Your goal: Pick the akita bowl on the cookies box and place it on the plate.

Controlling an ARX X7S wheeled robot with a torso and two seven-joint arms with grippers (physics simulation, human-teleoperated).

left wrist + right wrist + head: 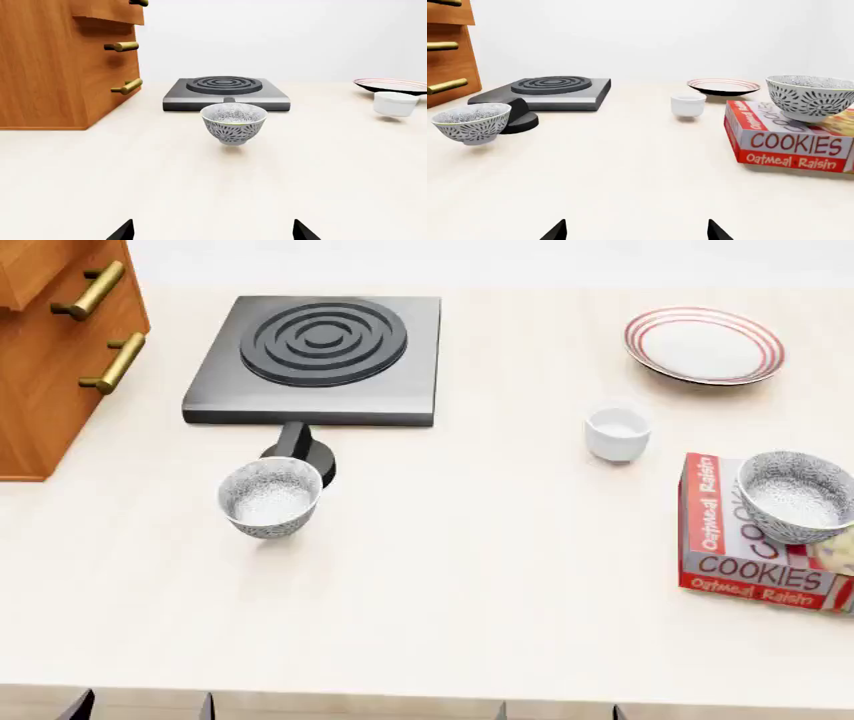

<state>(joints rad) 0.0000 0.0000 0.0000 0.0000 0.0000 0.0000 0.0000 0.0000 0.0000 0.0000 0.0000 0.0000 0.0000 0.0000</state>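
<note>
The akita bowl (797, 496) (810, 98), speckled black and white, stands upright on the red-and-white cookies box (747, 560) (790, 145) at the table's right edge. The plate (703, 344) (723, 86) (393, 85) with red rings lies behind it at the far right. A second speckled bowl (271, 496) (233, 122) (471, 122) sits on the table left of centre. My left gripper (213, 235) is open, its tips wide apart and well short of that second bowl. My right gripper (636, 234) is open too, just short of the table's front edge, left of the box and holding nothing.
A black burner (318, 358) with its round knob (300, 452) sits at the back, just behind the second bowl. A wooden drawer cabinet (54, 350) stands at the far left. A small white cup (618, 432) stands between the box and the plate.
</note>
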